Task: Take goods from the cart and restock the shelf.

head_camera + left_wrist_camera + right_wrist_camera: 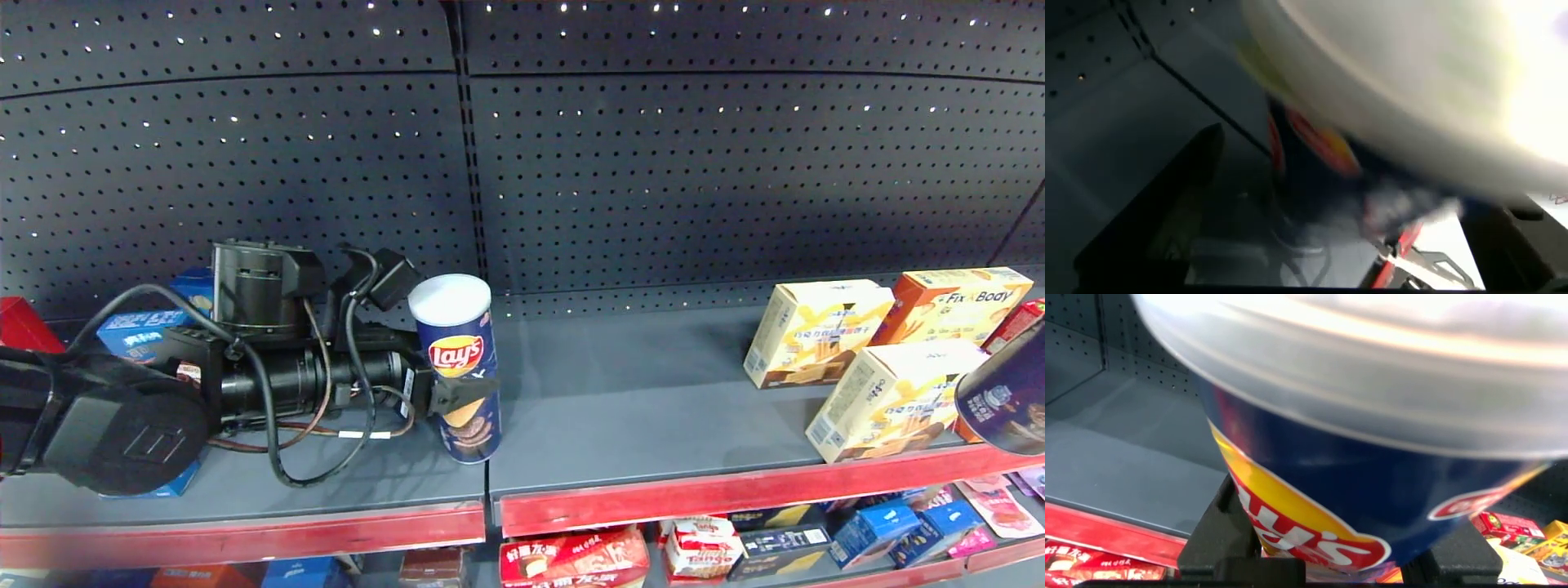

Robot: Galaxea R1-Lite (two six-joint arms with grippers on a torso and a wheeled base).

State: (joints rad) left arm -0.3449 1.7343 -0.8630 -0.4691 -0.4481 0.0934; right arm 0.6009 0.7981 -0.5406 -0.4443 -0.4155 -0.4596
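On the upper shelf [653, 392], at the seam between its two boards, the blue chip can [457, 359] stands on its base; its long axis is near vertical, leaning slightly, white lid up. The left gripper [461, 394] comes in from the left, its fingers open around the can's lower half; the far finger is hidden behind the can. In the left wrist view the lid [1413, 90] is a pale blur. At the head view's right edge a second chip can [1006, 400] is cut off by the frame, in front of the yellow boxes [816, 331]; its axis is hard to judge there. The right gripper [1343, 551] is clamped on it, lid toward the wrist camera.
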